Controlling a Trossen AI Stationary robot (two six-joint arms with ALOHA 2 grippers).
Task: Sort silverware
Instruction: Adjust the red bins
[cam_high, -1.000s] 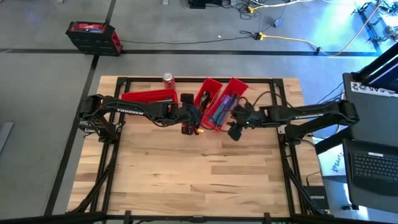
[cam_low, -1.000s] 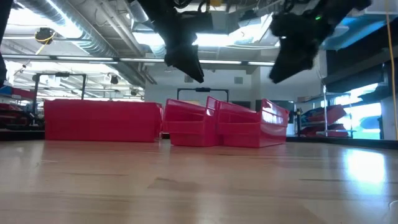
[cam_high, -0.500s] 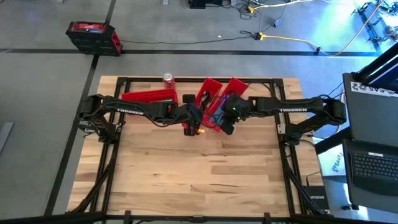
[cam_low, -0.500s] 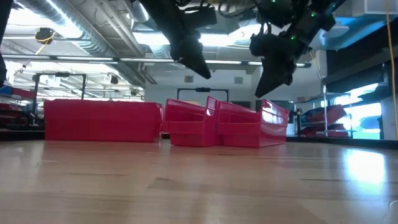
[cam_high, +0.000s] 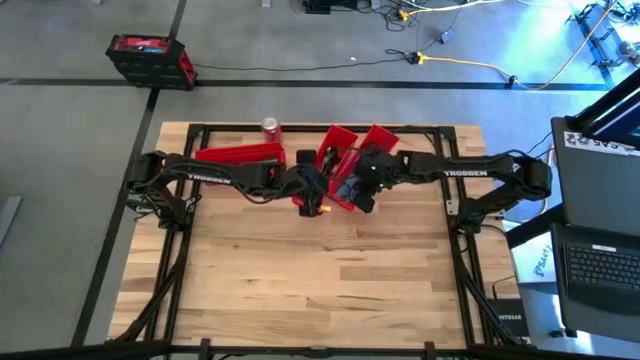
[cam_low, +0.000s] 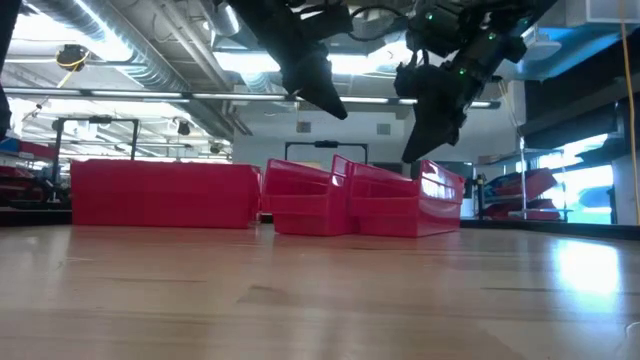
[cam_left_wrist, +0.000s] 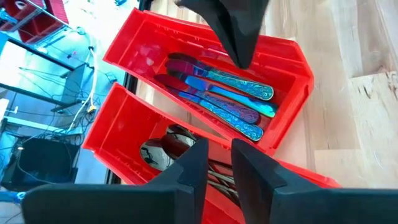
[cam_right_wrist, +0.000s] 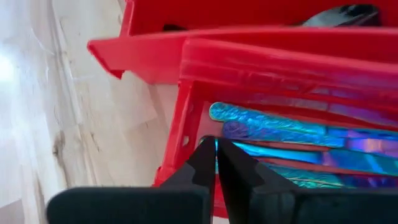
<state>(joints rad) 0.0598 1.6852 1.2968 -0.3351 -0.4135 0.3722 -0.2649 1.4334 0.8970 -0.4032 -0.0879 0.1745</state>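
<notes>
My right tool (cam_right_wrist: 216, 163) is clenched with nothing between its tips, poised over the near end of a red bin (cam_right_wrist: 186, 112) of iridescent silverware (cam_right_wrist: 280, 134). My left tool (cam_left_wrist: 214, 165) hangs above the neighbouring bins (cam_left_wrist: 124, 118), fingers a narrow gap apart, grasping nothing. More silverware (cam_left_wrist: 217, 96) lies flat in the bin there. Both bins sit at the worktop's (cam_high: 320, 280) far side.

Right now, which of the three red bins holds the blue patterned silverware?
The rightmost bin, under the right gripper; blue patterned silverware lies inside. The middle bin holds dark spoons; the long left bin lies apart.
</notes>
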